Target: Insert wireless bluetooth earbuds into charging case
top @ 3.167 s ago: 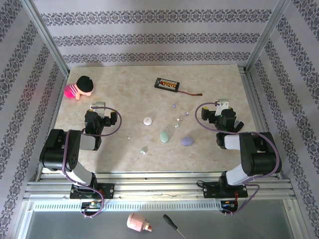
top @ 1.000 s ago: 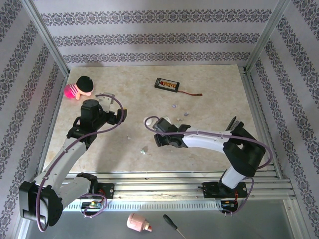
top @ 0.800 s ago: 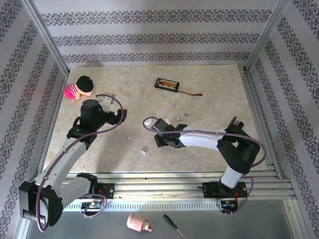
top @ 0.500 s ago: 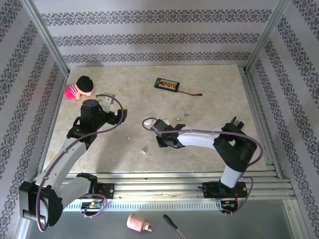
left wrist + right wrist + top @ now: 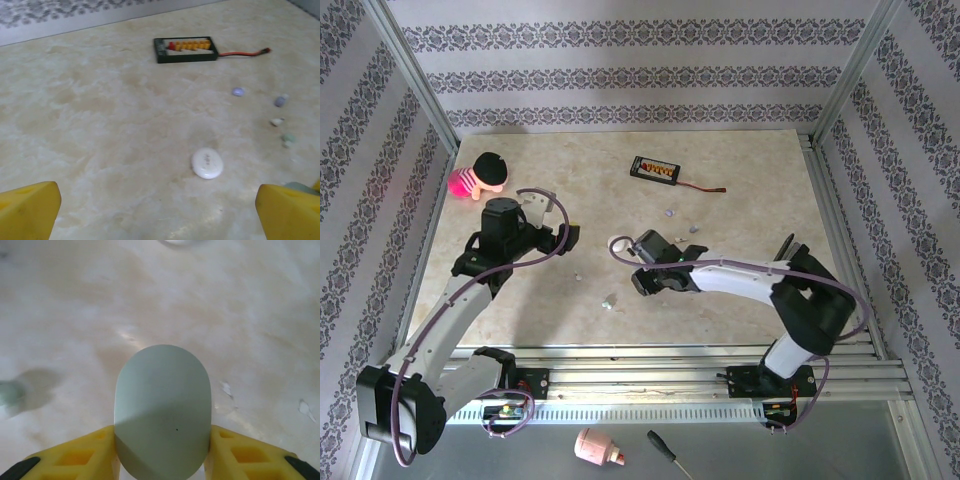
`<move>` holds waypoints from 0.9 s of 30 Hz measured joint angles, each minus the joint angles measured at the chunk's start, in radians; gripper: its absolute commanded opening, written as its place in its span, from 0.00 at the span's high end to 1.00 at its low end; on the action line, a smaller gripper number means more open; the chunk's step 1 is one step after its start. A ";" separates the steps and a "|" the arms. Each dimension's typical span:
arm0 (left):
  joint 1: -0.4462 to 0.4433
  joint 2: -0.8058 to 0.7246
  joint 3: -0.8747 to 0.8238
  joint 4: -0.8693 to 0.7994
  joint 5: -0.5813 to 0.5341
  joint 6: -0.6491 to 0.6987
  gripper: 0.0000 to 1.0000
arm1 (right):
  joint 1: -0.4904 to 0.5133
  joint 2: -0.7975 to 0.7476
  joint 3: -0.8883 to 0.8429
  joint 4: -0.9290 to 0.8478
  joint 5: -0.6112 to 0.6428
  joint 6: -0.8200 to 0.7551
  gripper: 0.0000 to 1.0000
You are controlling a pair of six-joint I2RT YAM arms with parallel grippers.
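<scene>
Well, from overhead the right gripper [image 5: 645, 282] sits mid-table with the earbuds [image 5: 669, 212] scattered just beyond it, the left wrist camera has the left gripper [image 5: 160, 220] spread wide with a white case [image 5: 207, 163] ahead, and the right wrist camera shows jaws clamped on a mint-green case [image 5: 162, 405].

- I count six earbuds [image 5: 276, 121]: two lavender, two whitish, two mint-green.
- One white charging case [image 5: 207, 163], one mint-green charging case [image 5: 161, 417] and one lavender charging case, three in all.
- One black board with a red wire [image 5: 185, 49].
- One doll [image 5: 480, 175].
- One screwdriver [image 5: 665, 452].
</scene>
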State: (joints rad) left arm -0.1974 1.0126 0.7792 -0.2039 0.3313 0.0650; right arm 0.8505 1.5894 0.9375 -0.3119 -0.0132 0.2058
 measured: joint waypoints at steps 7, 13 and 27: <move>-0.009 0.000 0.065 -0.109 0.257 0.085 0.01 | -0.114 -0.148 0.031 -0.056 -0.280 -0.215 0.63; -0.083 0.018 0.077 -0.136 0.421 0.093 0.01 | -0.182 -0.214 0.138 -0.183 -0.489 -0.333 0.63; -0.249 0.083 0.079 -0.051 0.672 0.050 0.21 | -0.195 -0.287 0.258 -0.335 -0.797 -0.446 0.66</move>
State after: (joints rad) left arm -0.4461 1.0958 0.8581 -0.2554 1.0031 0.1154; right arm 0.6559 1.3022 1.1957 -0.6468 -0.8097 -0.2401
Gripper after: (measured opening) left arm 0.833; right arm 0.347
